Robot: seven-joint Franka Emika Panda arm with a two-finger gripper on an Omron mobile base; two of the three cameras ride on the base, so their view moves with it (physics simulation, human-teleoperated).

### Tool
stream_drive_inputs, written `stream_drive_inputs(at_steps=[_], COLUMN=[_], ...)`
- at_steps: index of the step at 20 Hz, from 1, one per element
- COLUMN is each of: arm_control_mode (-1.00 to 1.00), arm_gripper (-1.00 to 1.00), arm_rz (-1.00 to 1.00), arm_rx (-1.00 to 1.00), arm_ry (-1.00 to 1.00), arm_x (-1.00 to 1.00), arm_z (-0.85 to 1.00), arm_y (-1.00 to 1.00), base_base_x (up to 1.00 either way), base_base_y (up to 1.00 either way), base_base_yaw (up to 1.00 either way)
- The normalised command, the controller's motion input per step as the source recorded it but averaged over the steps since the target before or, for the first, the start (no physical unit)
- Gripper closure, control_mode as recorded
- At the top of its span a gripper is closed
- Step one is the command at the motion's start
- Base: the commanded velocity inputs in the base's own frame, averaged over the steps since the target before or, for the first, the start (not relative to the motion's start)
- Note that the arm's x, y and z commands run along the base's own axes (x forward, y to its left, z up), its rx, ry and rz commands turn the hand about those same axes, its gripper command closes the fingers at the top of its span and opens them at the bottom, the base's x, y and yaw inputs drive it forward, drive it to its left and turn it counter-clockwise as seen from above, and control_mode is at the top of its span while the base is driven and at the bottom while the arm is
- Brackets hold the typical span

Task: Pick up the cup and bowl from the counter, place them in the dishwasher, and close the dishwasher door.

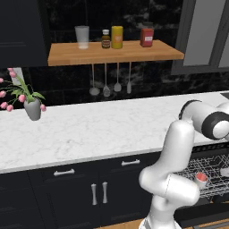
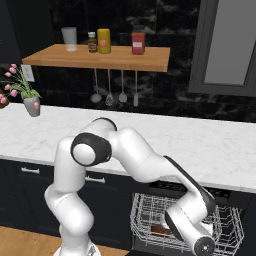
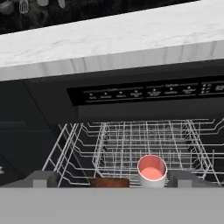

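Jaws are standing wide open and holding nothing; the gripper (image 3: 109, 183) is hanging just in front of the pulled-out rack, with one finger tip (image 3: 40, 179) on each side of the hand view.

Going from biggest to smallest: the counter (image 1: 89, 129) is stretching long and white across the kitchen, with grey veins in it. Under its right part, the dishwasher (image 3: 144, 94) is sitting open, and its black strip of buttons is showing just below the counter edge. Its grey wire rack (image 3: 144, 140) is sticking out toward the robot. The white arm (image 2: 135, 160) is bending down low over that rack.

Up on the wall, a brown wooden shelf (image 1: 112, 53) is carrying a glass and some jars. A little vase of pink flowers (image 1: 31, 107) is standing on the left end of the counter.

Inside the rack, near its front, the cup (image 3: 152, 170) is standing upright with its red inside showing. Just beside it on the left, something low and brown (image 3: 109, 182) is lying in the rack, maybe the bowl, but I cannot tell.
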Motion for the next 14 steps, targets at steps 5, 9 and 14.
stream_drive_inputs(at_steps=[5,9,14], arm_control_mode=[-1.0,-1.0,-1.0], arm_gripper=[-1.0,-1.0,-1.0], arm_rz=[0.0,0.0,0.0], arm_rx=[0.0,0.0,0.0], arm_ry=[-0.17,-0.26,-0.35], arm_x=[-0.53,-0.54,-0.55], arm_z=[0.0,0.0,0.02], arm_y=[0.0,0.0,0.07], base_base_x=[0.0,0.0,0.0], base_base_y=[0.0,0.0,0.0], base_base_yaw=[0.0,0.0,0.0])
